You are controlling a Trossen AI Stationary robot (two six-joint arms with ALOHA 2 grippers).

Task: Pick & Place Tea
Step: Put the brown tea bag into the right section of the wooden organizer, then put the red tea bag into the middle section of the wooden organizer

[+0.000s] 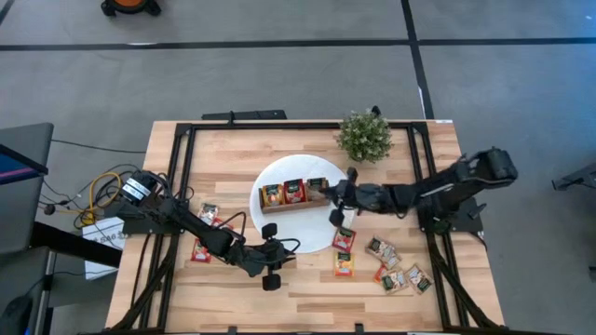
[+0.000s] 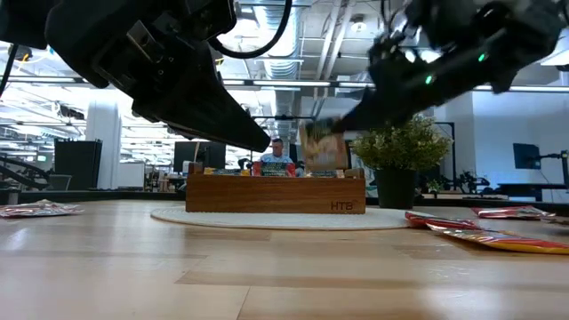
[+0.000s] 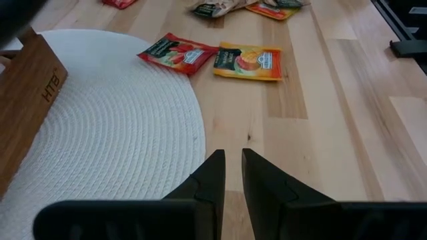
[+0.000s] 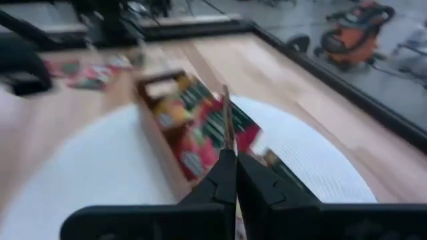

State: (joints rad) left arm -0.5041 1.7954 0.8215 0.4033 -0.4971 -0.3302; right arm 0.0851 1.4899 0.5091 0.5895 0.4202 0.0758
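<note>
Right wrist view alone shows the right gripper [image 4: 230, 167] pinched tight on a thin sachet [image 4: 227, 123] held edge-on; the low view shows the same sachet [image 2: 324, 147] face-on, lifted above the wooden box [image 2: 276, 193]. High view: right gripper [image 1: 341, 191] at the box's 3 o'clock end, over the white mat [image 1: 279, 237]. Box compartments hold yellow, red and darker sachets. Plant [image 1: 365, 136] at 1 o'clock from the box. Loose sachets [image 1: 398, 265] lie at 4 to 5 o'clock from the mat; three more [image 1: 205, 233] at 8 to 9 o'clock. Left gripper [image 3: 230, 177] hovers at the mat's 6 o'clock edge, fingers nearly together, holding nothing; red and orange sachets lie ahead of it.
</note>
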